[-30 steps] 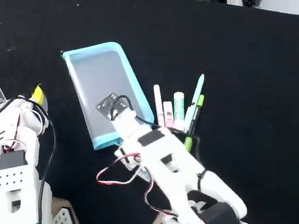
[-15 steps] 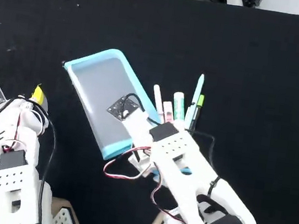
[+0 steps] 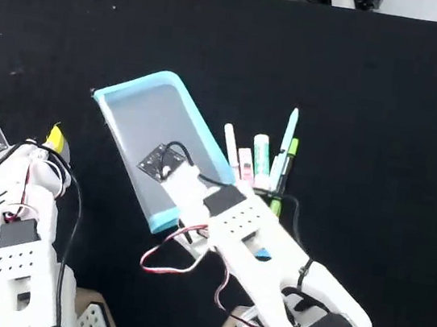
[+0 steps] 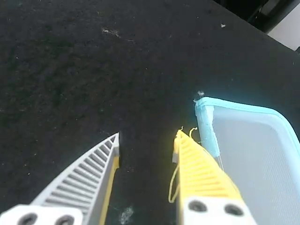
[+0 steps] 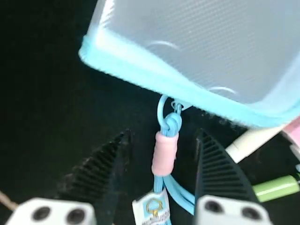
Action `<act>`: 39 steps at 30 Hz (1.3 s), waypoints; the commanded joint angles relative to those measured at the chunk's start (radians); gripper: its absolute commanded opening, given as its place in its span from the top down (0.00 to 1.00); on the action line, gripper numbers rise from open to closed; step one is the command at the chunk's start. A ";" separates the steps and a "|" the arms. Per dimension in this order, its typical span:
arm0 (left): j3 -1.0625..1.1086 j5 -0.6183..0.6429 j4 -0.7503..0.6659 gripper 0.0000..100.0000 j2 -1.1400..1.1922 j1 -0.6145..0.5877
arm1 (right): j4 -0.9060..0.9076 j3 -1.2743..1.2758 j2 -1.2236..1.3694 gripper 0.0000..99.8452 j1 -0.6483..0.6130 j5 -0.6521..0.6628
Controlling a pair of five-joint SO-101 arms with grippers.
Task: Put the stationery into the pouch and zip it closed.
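The black table [image 3: 391, 90] has plenty of bare room beyond and to either side. The pouch [image 3: 146, 125] lies flat on it at a slant, one short end far and one near. That leaves its near corner facing the right arm [image 3: 270, 260], which stretches over it from the front edge. The left arm [image 3: 21, 209] sits well off to the side, out of the way.

The pens [image 3: 260, 157] are bundled just beside the pouch's long edge, touching or nearly so, and none is inside yet. Lying that close they have only a short way to go, but they also crowd that side of the near corner.

The left gripper [image 4: 147, 138] is spread open above bare cloth. Its yellow finger [image 4: 197, 168] is close by the pouch's far corner, which looks a handy spot for pinning the pouch down. The right gripper [image 5: 162, 136] is also released, its dark fingers straddling the pull [image 5: 165, 145], a blue cord with a pink bead hanging from the middle of the pouch's near short end. It looks lined up to pinch that cord and work the zip. I can't tell from here whether the zip is open or shut.
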 commanded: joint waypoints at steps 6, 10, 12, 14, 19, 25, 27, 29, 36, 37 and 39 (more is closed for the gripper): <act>-0.015 0.006 -0.011 0.81 -0.006 -0.008 | -0.318 0.174 -0.039 0.80 0.080 0.041; -0.016 0.008 -0.011 0.81 -0.006 -0.012 | -0.304 0.177 -0.039 0.81 0.091 0.110; -0.016 0.008 -0.011 0.81 -0.006 -0.012 | -0.308 0.177 -0.039 0.90 0.091 0.110; -0.016 0.006 -0.011 0.81 -0.006 -0.008 | -0.319 0.174 -0.039 0.99 0.091 0.103; -0.016 -0.015 -0.008 0.81 -0.006 0.035 | -0.338 0.087 -0.042 0.99 0.091 0.103; -0.021 -0.222 0.077 0.81 -0.005 0.219 | -0.388 -0.081 -0.041 0.99 0.091 0.044; -0.024 -0.258 0.100 0.81 -0.005 0.263 | -0.442 -0.087 -0.041 0.99 0.091 0.020; -0.016 -0.265 0.097 0.81 -0.005 0.277 | -0.468 -0.068 -0.039 0.99 0.091 0.017; -0.016 -0.270 0.109 0.81 -0.005 0.311 | -0.382 0.082 -0.039 0.97 0.091 0.012; -0.019 -0.270 0.127 0.81 -0.005 0.328 | -0.365 0.093 -0.039 0.95 0.091 0.012; -0.039 -0.272 0.176 0.81 -0.005 0.363 | -0.328 0.101 -0.039 0.88 0.091 0.012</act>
